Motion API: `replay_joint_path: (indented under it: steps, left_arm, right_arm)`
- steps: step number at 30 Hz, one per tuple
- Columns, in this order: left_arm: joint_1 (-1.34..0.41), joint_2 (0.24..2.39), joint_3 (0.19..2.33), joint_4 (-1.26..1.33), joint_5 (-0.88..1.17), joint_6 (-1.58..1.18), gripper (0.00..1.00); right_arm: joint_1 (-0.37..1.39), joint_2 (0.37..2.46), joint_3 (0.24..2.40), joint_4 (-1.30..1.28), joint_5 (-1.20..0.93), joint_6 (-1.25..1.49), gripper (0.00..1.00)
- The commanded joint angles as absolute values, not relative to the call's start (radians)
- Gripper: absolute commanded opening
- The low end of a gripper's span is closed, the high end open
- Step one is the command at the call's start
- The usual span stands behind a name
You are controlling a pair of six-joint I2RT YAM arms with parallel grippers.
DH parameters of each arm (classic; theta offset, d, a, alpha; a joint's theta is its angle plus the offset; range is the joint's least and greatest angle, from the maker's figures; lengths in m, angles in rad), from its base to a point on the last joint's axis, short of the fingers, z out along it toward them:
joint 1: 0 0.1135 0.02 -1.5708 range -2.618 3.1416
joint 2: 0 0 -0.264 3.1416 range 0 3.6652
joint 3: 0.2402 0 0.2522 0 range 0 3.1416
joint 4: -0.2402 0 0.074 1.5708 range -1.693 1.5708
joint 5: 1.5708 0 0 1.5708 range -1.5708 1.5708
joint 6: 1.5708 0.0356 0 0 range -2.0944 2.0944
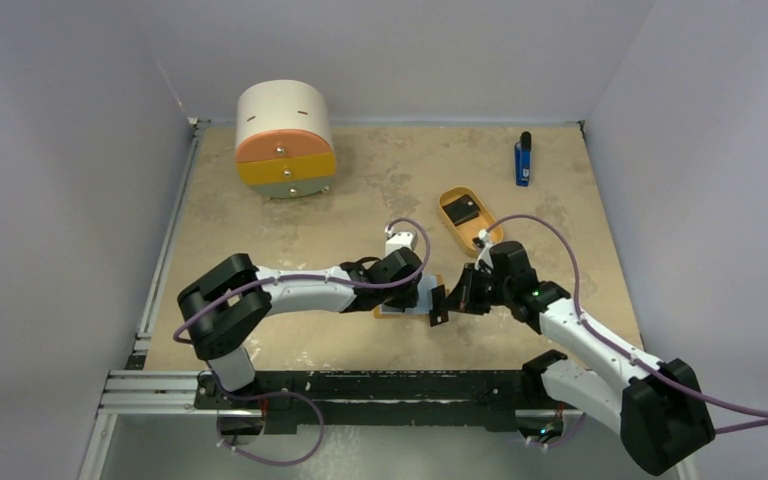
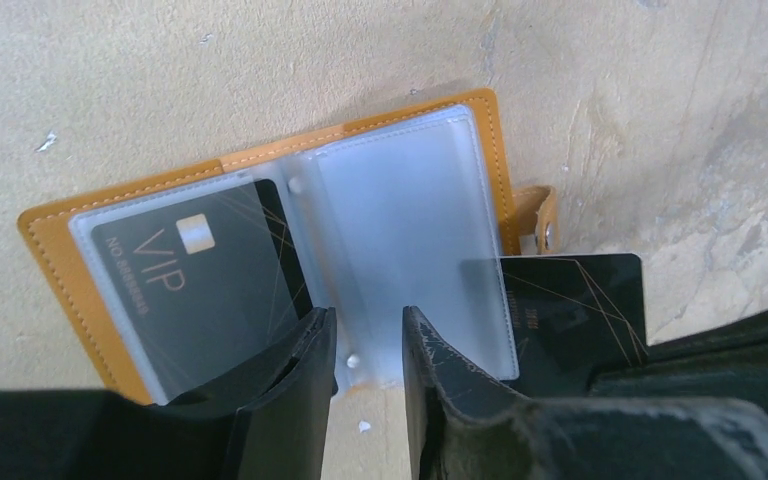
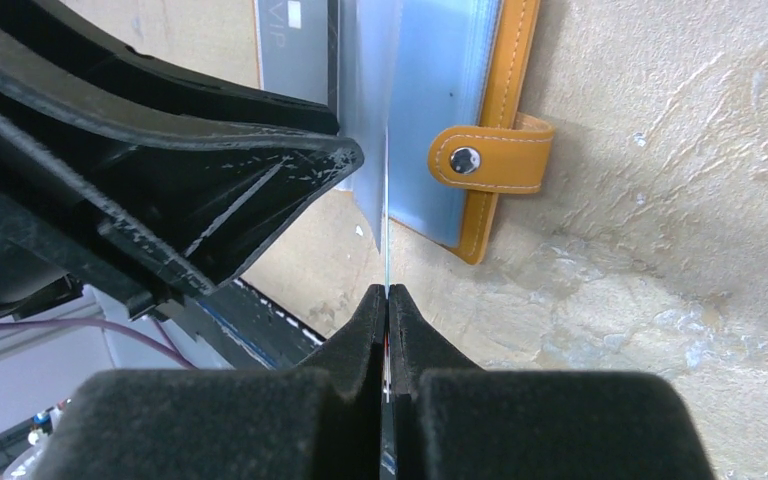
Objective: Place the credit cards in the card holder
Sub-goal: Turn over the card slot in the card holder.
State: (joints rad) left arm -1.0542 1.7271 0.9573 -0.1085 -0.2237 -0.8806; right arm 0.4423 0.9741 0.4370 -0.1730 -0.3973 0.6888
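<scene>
The orange card holder [image 2: 50, 250] lies open on the table, its clear pockets up; it also shows in the top view [image 1: 392, 313] and the right wrist view [image 3: 505, 150]. One black "VIP" credit card [image 2: 200, 290] sits in its left pocket. My left gripper [image 2: 370, 330] is open, its fingertips down on the near edge of the pockets. My right gripper [image 3: 388, 292] is shut on a second black card [image 2: 575, 310], held on edge, with its front end inside the right pocket. A third black card [image 1: 463, 211] lies in the tan tray.
The tan oval tray [image 1: 446, 225] lies just beyond my right arm. A round drawer cabinet [image 1: 283, 140] stands at the back left. A blue-and-black stick [image 1: 523, 160] lies at the back right. The two grippers [image 1: 422, 295] [image 1: 458, 297] are close together over the holder.
</scene>
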Motion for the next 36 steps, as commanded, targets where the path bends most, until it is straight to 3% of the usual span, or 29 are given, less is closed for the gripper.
replay_joint_path:
  steps: [1,12,21,36]
  left_arm:
    - [-1.052,1.652,0.974,-0.139,-0.232,-0.897,0.32]
    - [-1.051,1.574,0.947,-0.105,-0.251,-0.937,0.51]
    - [-1.037,1.559,0.95,-0.112,-0.245,-0.93,0.53]
    - [-1.025,1.592,0.957,-0.139,-0.259,-0.914,0.2]
  right_arm:
    - [0.442,0.987,0.445,-0.118,-0.444,0.682,0.0]
    - [0.459,1.009,0.458,-0.026,-0.517,0.687,0.0]
    - [0.469,1.067,0.488,-0.005,-0.529,0.676,0.0]
    - [0.482,1.076,0.49,0.017,-0.539,0.671,0.0]
